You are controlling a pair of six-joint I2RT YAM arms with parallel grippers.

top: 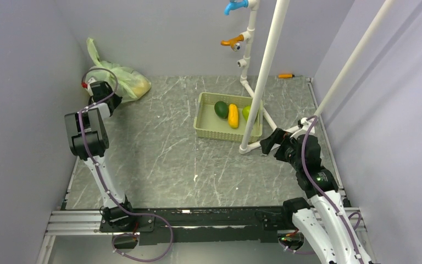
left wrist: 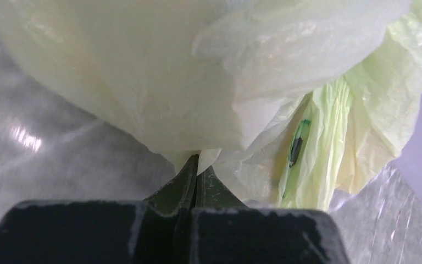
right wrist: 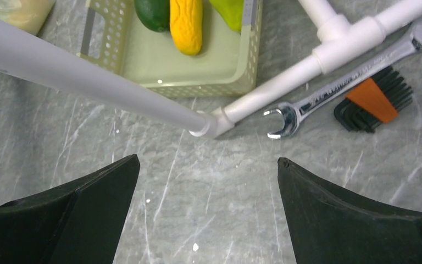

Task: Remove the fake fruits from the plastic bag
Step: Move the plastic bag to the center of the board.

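The pale-green plastic bag (top: 118, 76) lies at the far left corner; something yellowish shows through its right side. My left gripper (top: 116, 99) is at the bag's near edge. In the left wrist view it (left wrist: 198, 165) is shut on a fold of the bag (left wrist: 209, 71). A yellow oblong fruit (top: 233, 115) and a bright green fruit (top: 246, 112) lie in the beige tray (top: 200, 118). My right gripper (top: 269, 140) is open and empty over bare table near the tray's front right corner (right wrist: 207, 160). The yellow fruit (right wrist: 187, 22) and green fruit (right wrist: 231, 11) show at the top of the right wrist view.
A plain dark green oval fruit (top: 221, 109) also lies in the tray. A white pipe frame (top: 264, 71) stands over the tray's right side. A wrench (right wrist: 329, 91) and a hex-key set (right wrist: 371, 102) lie right of the pipe foot. An orange tool (top: 286, 76) lies at the back.
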